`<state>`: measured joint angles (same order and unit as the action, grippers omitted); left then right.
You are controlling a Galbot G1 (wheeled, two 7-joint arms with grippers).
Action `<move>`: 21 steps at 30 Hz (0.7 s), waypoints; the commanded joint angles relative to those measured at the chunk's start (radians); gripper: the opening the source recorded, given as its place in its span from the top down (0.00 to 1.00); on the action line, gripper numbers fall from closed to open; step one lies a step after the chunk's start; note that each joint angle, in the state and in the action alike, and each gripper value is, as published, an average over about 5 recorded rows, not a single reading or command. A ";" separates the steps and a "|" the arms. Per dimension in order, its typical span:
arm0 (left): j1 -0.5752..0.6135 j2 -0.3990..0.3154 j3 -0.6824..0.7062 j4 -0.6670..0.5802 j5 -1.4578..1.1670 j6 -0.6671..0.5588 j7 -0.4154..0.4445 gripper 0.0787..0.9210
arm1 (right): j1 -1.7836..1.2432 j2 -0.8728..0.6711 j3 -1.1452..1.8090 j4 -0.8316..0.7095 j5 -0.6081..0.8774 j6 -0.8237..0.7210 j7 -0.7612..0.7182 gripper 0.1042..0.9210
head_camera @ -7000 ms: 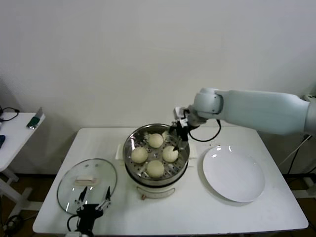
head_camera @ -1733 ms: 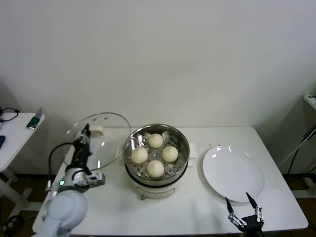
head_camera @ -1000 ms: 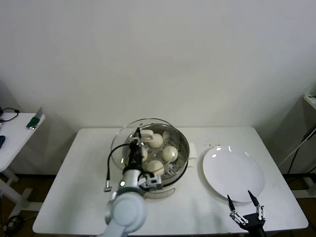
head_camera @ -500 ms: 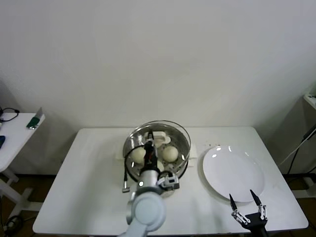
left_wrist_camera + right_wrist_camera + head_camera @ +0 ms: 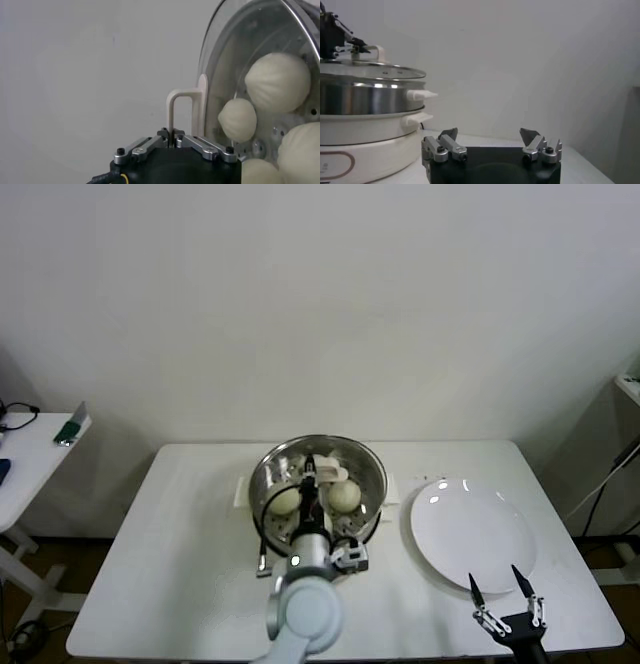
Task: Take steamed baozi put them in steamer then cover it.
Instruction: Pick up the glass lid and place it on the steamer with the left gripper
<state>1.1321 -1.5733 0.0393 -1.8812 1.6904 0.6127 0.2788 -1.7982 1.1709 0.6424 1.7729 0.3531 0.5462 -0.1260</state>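
A small side table occupies the far left of the head view. The white tabletop fills the lower centre. The steamer stands at frame centre, a steel pot on a cream-white base. The glass cover sits over the pot; in the right wrist view its rim lies level on the pot's rim. The left claw is at the pot's centre, clamped on the cover's cream-white handle. The steamed baozi lie inside the pot, under the glass. To the right, a flat white plate rests on the tabletop, apart from the steamer. The right claw is at the lower right of the frame, beside the plate's near edge, fingers apart, holding nothing.
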 commanded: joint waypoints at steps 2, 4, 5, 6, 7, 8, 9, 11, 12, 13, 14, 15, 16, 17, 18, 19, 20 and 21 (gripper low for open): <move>-0.005 -0.005 -0.016 0.045 0.016 -0.006 -0.027 0.93 | -0.003 0.002 0.002 0.001 0.001 0.012 0.002 0.12; -0.006 0.001 -0.021 0.047 0.016 -0.008 -0.027 0.93 | -0.004 0.003 0.003 0.000 0.001 0.014 0.002 0.12; -0.006 0.003 -0.022 0.047 0.016 -0.008 -0.027 0.93 | -0.004 0.003 0.003 0.000 0.001 0.015 0.002 0.12; -0.006 0.005 -0.024 0.047 0.015 -0.009 -0.027 0.93 | -0.004 0.003 0.003 -0.001 0.002 0.016 0.002 0.12; -0.006 0.006 -0.024 0.047 0.014 -0.009 -0.027 0.93 | -0.004 0.004 0.004 -0.001 0.002 0.017 0.002 0.12; -0.006 0.007 -0.025 0.048 0.014 -0.009 -0.027 0.93 | -0.004 0.004 0.004 -0.001 0.002 0.018 0.002 0.12; -0.006 0.007 -0.025 0.049 0.014 -0.010 -0.028 0.93 | -0.004 0.005 0.004 -0.002 0.001 0.019 0.001 0.12; -0.006 0.007 -0.025 0.052 0.013 -0.011 -0.031 0.93 | -0.004 0.008 0.003 -0.002 0.000 0.020 0.001 0.12; -0.006 0.007 -0.026 0.053 0.012 -0.012 -0.035 0.93 | -0.004 0.009 0.003 -0.001 0.000 0.021 0.001 0.12; -0.006 0.006 -0.026 0.055 0.012 -0.014 -0.039 0.93 | -0.004 0.010 0.003 -0.001 -0.001 0.022 0.000 0.12; -0.007 0.006 -0.027 0.057 0.012 -0.017 -0.042 0.93 | -0.003 0.011 0.003 -0.001 -0.002 0.023 0.001 0.12; -0.006 0.006 -0.027 0.058 0.013 -0.020 -0.045 0.93 | -0.003 0.012 0.003 -0.001 -0.003 0.024 0.001 0.12; -0.006 0.007 -0.028 0.059 0.014 -0.023 -0.048 0.93 | -0.003 0.012 0.003 -0.001 -0.003 0.026 0.001 0.12; -0.005 0.007 -0.028 0.059 0.015 -0.026 -0.048 0.93 | -0.003 0.013 0.004 0.000 -0.003 0.027 0.001 0.12; -0.004 0.009 -0.028 0.058 0.017 -0.030 -0.048 0.93 | -0.003 0.013 0.004 0.000 -0.004 0.028 0.002 0.12; -0.003 0.011 -0.028 0.057 0.018 -0.034 -0.047 0.93 | -0.002 0.013 0.004 0.000 -0.004 0.029 0.002 0.12; -0.001 0.012 -0.028 0.055 0.019 -0.038 -0.047 0.93 | -0.001 0.013 0.004 0.000 -0.004 0.030 0.002 0.12; 0.001 0.015 -0.028 0.053 0.020 -0.041 -0.046 0.93 | -0.001 0.013 0.004 -0.001 -0.004 0.030 0.002 0.12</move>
<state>1.1277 -1.5651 0.0144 -1.8309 1.7071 0.5874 0.2403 -1.8009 1.1833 0.6457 1.7716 0.3501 0.5730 -0.1250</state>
